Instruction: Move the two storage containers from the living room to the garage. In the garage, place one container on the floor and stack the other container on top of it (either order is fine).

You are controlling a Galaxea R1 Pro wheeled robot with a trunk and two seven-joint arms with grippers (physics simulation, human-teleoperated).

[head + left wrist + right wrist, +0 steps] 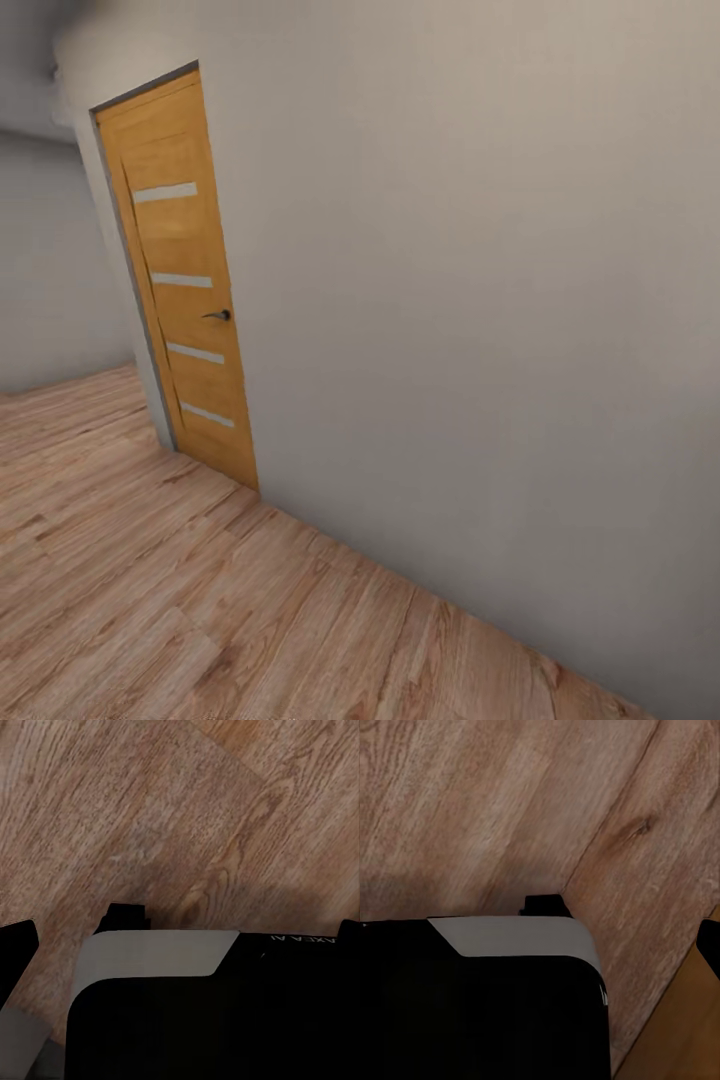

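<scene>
Storage containers nowhere in these views; robot in transit. Head view: closed wood-plank door [180, 280] with dark lever handle [219, 315], pale wall [480, 300], light wood plank flooring [150, 600]. Jaw state either arm: cannot tell. Next, likely: drive on, locate containers.

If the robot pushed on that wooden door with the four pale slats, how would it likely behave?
The door sits flush in its frame, so it looks closed; a plain push would probably meet rigid resistance. The lever handle suggests a latch that likely needs turning first. Its solid panel looks stiff and fairly heavy, so it would probably swing rather than flex.
</scene>
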